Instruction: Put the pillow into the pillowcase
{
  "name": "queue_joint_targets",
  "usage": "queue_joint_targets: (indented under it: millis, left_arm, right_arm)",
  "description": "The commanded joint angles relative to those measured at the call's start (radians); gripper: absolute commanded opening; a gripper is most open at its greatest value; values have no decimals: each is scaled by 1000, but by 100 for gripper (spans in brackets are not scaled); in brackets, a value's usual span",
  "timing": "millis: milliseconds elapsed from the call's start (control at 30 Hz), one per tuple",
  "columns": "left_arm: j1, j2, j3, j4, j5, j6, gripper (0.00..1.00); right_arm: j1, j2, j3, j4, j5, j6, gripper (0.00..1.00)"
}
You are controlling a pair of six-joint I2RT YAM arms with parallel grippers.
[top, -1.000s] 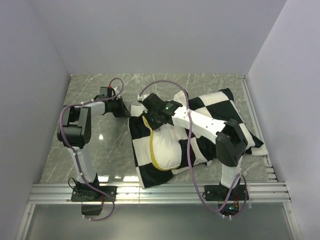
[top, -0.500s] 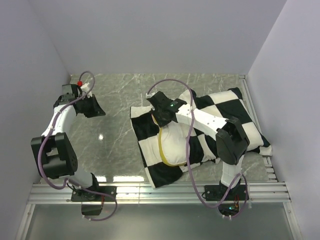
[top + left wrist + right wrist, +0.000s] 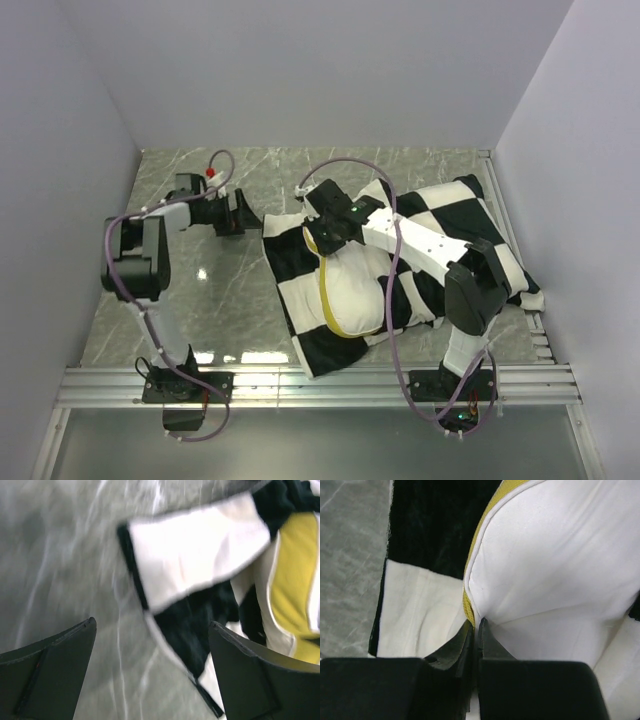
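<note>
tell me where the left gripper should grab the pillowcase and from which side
Probably grip the pillowcase by the loose corner flap at its open end, coming from the left, where the open left gripper faces it. The flap juts clear of the pillow, which the right gripper pinches at its yellow edge.

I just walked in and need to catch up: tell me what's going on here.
The job under way is getting the pillow into the checkered pillowcase. The right gripper is shut on the pillow's yellow-banded edge, at the end farthest from the arm bases. The left gripper is open and empty, just beside the pillowcase's far-left corner. Most of the pillow's white face shows, so it is not in yet.
</note>
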Motion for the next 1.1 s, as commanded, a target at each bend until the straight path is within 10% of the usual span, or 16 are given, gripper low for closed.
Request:
queue_joint_targets:
  millis: [0,167,500,867,967,1000,1067]
  left_arm:
    - [-68,94,108,48,10,41,99]
    - [-88,244,248,22,267,165,99]
    - [-205,633,897,-1157,473,1126,99]
    - [-281,477,570,-996,487,1084,99]
    - [-291,435,559,-987,451,1017,54]
    - [-282,426,568,-1009,437,1018,1]
    - [-233,383,573,-1148,435,1097,0]
  right_arm:
    - [-5,-83,-42,-10,-102,-17,0]
    - [-5,-151,-88,13,-165,-39,0]
    - [-5,-218,-74,-10,-191,-43,0]
    - [-8,-268,-77,-23,-231,-30,0]
    - [-6,-275,-120,-1,-201,-46,0]
    - [-8,-271,-137,11,-181,-55,0]
    - [-6,-254,-200,68,-77,-81,0]
